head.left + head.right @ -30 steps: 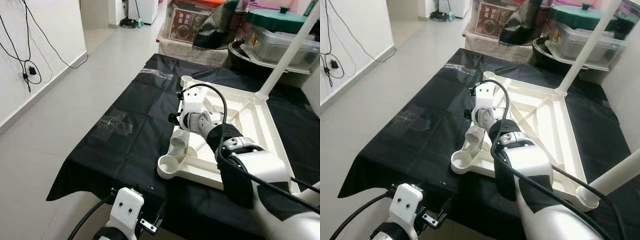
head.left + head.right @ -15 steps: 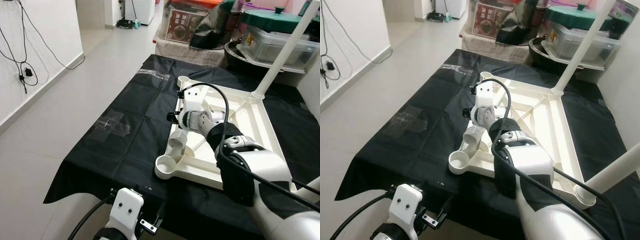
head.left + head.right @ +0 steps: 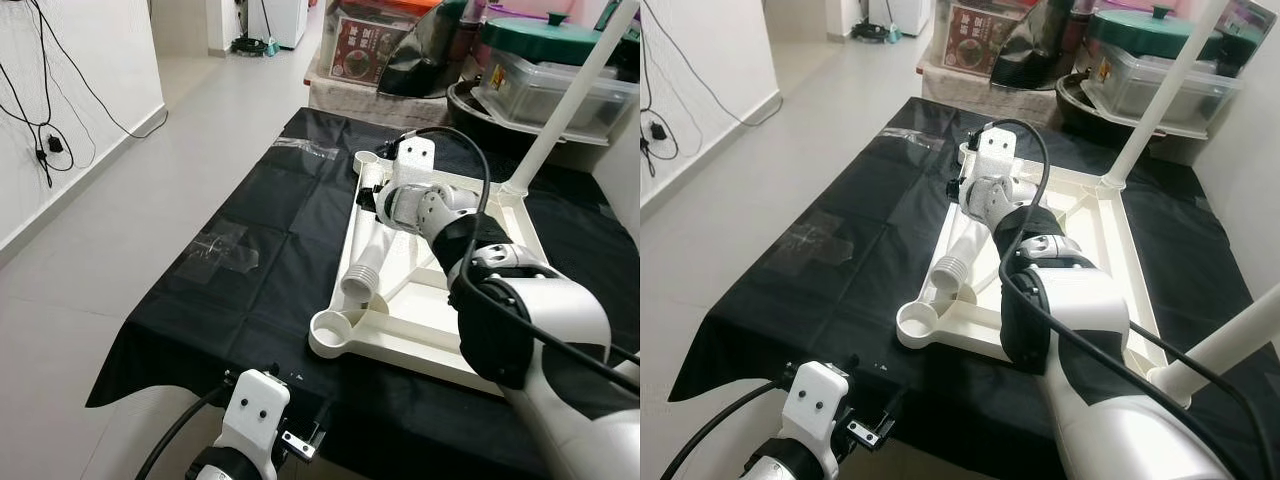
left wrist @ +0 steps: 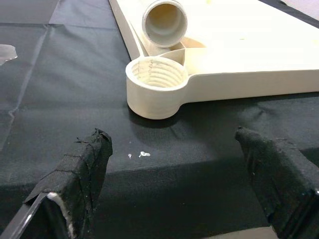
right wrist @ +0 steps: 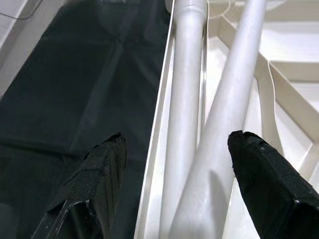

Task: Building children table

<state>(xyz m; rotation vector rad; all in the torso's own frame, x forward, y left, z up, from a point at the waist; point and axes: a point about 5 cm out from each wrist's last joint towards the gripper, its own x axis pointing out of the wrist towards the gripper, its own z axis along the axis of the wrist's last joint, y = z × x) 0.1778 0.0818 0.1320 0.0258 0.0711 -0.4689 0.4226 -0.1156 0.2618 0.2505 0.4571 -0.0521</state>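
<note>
Eye view: your right gripper point(image 3: 385, 200) hovers over a loose cream plastic leg tube point(image 3: 366, 262) lying on the upturned cream tabletop point(image 3: 500, 250).

Wrist views: both grippers' fingers point(image 5: 102, 172) gape wide. Next, grip the tube and seat it in the threaded corner socket point(image 4: 157, 79).

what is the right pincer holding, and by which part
Nothing. The right pincer is open astride the loose leg, fingers not touching it. Left pincer open too.

- The right arm point(image 3: 520, 310) reaches far forward, its wrist turned down.
- The right gripper point(image 5: 172, 184) has its black fingers point(image 5: 94, 189) spread wide.
- The left gripper point(image 4: 174, 184) sits low and near the body, fingers point(image 4: 79, 174) wide apart.
</note>
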